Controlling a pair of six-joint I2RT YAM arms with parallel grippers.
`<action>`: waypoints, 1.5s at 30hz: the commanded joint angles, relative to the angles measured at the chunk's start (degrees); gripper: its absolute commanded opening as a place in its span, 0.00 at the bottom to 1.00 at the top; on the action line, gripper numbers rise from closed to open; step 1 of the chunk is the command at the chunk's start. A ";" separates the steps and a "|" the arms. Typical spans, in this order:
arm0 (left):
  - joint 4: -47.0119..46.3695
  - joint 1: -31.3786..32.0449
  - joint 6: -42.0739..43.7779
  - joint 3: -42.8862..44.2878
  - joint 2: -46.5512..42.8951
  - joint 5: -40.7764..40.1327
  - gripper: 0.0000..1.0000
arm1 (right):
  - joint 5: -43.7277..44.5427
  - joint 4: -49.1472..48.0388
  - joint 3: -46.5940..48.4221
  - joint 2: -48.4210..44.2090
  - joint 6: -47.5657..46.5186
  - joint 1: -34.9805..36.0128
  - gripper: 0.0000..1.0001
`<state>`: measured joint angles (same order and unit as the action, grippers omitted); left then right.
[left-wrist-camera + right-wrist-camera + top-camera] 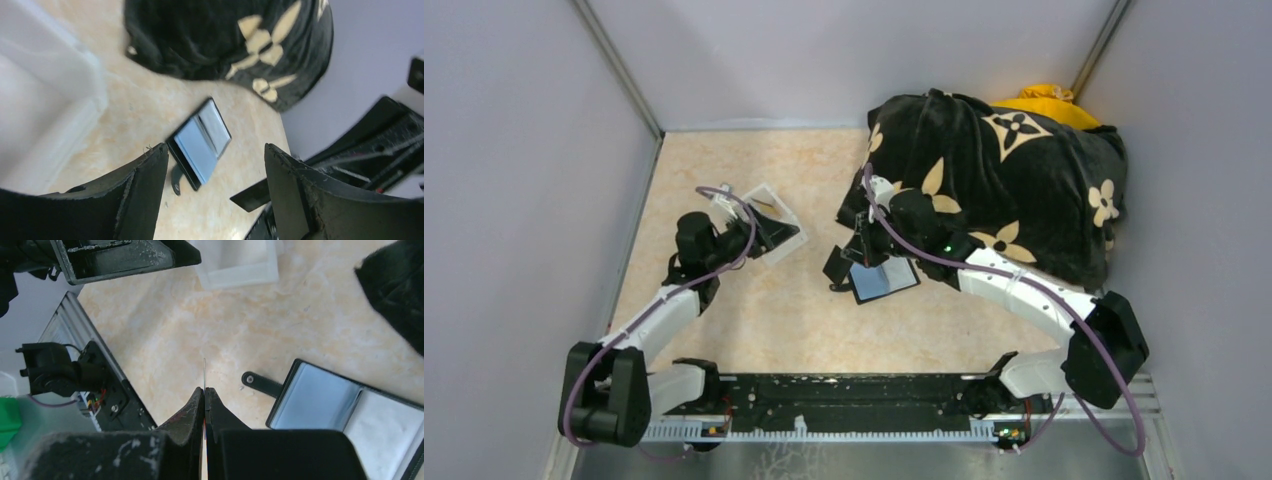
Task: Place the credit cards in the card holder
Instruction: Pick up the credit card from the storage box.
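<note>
Black card holder [882,280], open flat, pale grey lining upward

Even, soft light; wrist views perhaps slightly blurred.

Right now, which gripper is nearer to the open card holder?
Right. The right gripper, jaws shut on a thin card, hangs just beside the card holder at its strap edge. The left gripper, jaws open, is farther away at the pale tray.
</note>
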<state>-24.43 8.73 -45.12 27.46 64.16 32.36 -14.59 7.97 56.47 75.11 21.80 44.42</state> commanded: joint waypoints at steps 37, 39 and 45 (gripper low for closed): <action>-23.99 15.26 3.16 2.33 21.52 27.17 0.33 | -27.87 -23.65 -12.26 5.57 16.09 -12.99 0.00; -25.03 15.40 2.42 2.38 22.38 27.91 0.32 | -28.55 -24.73 -12.11 6.17 16.65 -13.28 0.00; -28.10 15.78 0.46 2.55 24.47 29.81 0.22 | -30.19 -26.12 -11.29 8.01 17.82 -14.11 0.00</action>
<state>-47.33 23.88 -43.35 28.47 87.53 58.70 -42.78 -12.88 43.88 82.13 38.54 31.44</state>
